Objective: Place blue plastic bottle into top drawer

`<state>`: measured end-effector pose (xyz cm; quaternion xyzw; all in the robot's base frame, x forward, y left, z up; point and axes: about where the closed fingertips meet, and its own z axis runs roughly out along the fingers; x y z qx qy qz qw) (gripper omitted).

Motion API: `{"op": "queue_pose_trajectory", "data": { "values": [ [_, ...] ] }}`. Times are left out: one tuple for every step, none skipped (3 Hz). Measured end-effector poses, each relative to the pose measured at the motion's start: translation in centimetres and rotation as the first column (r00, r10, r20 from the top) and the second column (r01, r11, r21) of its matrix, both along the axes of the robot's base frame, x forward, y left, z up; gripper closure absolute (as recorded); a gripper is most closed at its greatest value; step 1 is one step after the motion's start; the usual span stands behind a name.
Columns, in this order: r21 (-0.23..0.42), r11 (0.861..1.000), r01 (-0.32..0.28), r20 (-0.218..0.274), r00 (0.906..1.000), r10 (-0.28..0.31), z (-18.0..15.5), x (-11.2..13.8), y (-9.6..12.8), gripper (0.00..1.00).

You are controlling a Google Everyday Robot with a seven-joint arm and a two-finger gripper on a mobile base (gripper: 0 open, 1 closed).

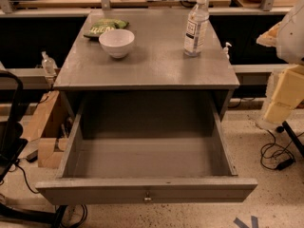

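1. The bottle (195,25) stood upright on the far right part of the bench (156,68), not gripped by anything. It was well apart from the bowl (116,42) and the green packet (105,27) on the far left.
2. The drawer (147,189) was already pulled out toward the near side, below the bench's front edge, with its knob (147,197) facing us. So my read was that the step in hand was the grab, not the opening.
3. The end effector (280,34) seemed to be the pale shape at the right edge, off to the right of the bench and clear of the bottle. Honestly, I couldn't tell if it was spread or pressed together.
4. I'd have come in from the right, level, and taken the bottle around the label, below the cap. It's tall and light, so a nudge up high would likely tip it.
5. Then I'd lift it straight up, bring it near past the bench's edge, and lower it into the drawer before letting go.
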<state>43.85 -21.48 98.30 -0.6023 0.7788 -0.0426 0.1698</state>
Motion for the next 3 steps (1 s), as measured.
{"op": "queue_pose_trajectory", "data": {
  "values": [
    [0.000, 1.000, 0.000, 0.000, 1.0000, 0.000, 0.0, 0.0, 0.0, 0.00],
    [0.059, 0.998, 0.006, 0.034, 0.9994, -0.008, 0.3, 2.5, -1.0, 0.00],
    [0.236, 0.971, 0.037, 0.117, 0.9909, -0.066, 0.4, 7.5, -3.4, 0.00]
  ]
}}
